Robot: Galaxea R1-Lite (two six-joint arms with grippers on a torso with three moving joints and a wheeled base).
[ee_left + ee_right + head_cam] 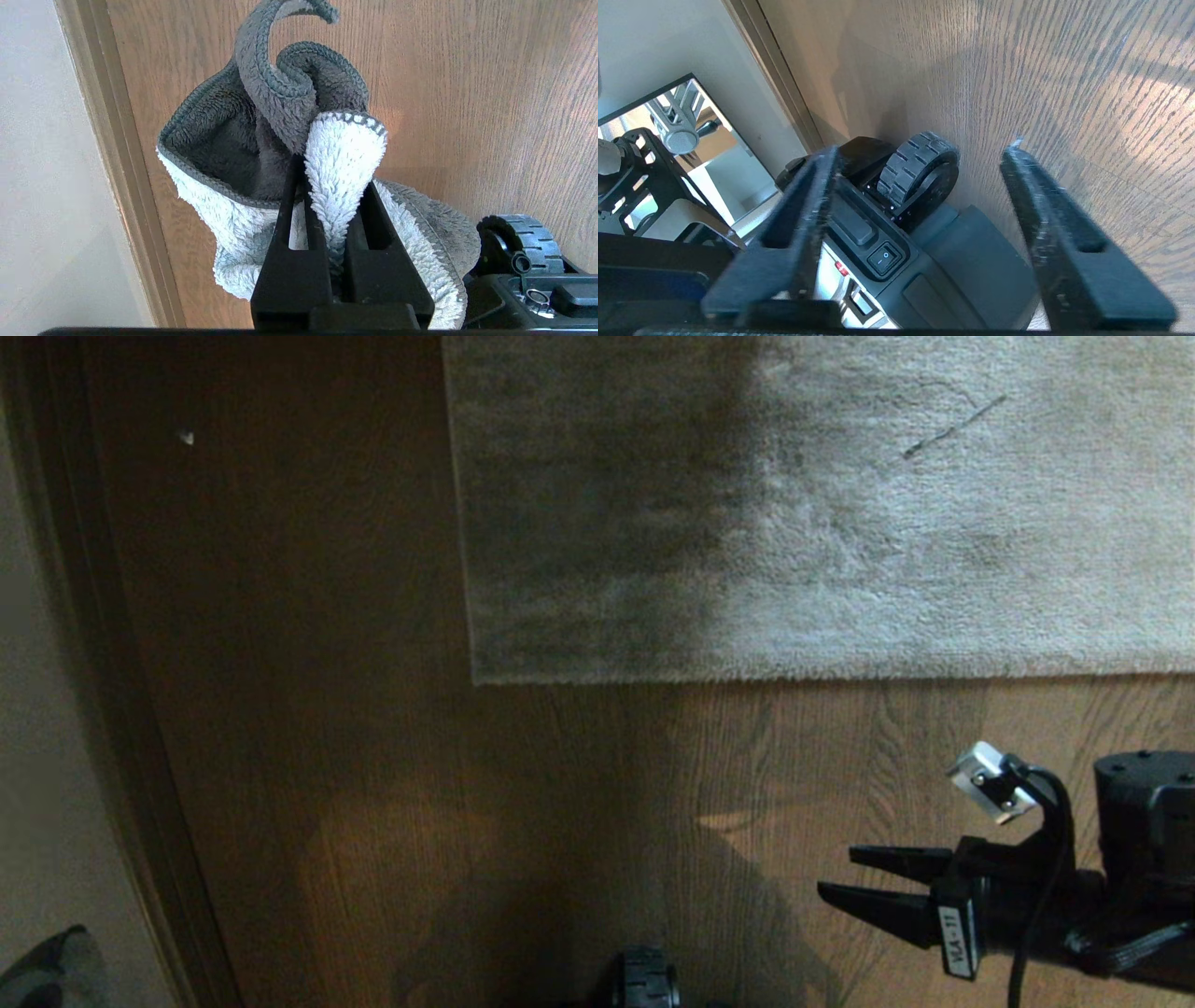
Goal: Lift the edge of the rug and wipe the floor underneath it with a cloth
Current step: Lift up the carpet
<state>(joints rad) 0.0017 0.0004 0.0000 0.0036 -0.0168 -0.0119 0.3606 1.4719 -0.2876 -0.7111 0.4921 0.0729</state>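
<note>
Rug edge (747,678) flat on the floor (560,821)
Grey-beige pile, corner toward the left; brown wood-grain planks; grey-and-white cloth (280,154) bunched, hanging above the floor

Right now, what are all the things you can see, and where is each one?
Light grey-beige short-pile rug: one, lying flat, far side of the view; its straight rug edge and corner face the robot.
Brown wood-grain plank floor: one, under and around the rug.
Pale wall with brown baseboard: one, along the robot's left.
Two-sided grey and white fluffy cloth: one, bunched, pinched in the left end effector.
Black ridged base wheel: one, on the floor at the robot's front.
Left end effector: one, black, shut on the cloth.
Right end effector: one, black, open and empty, above bare floor near the rug.
</note>
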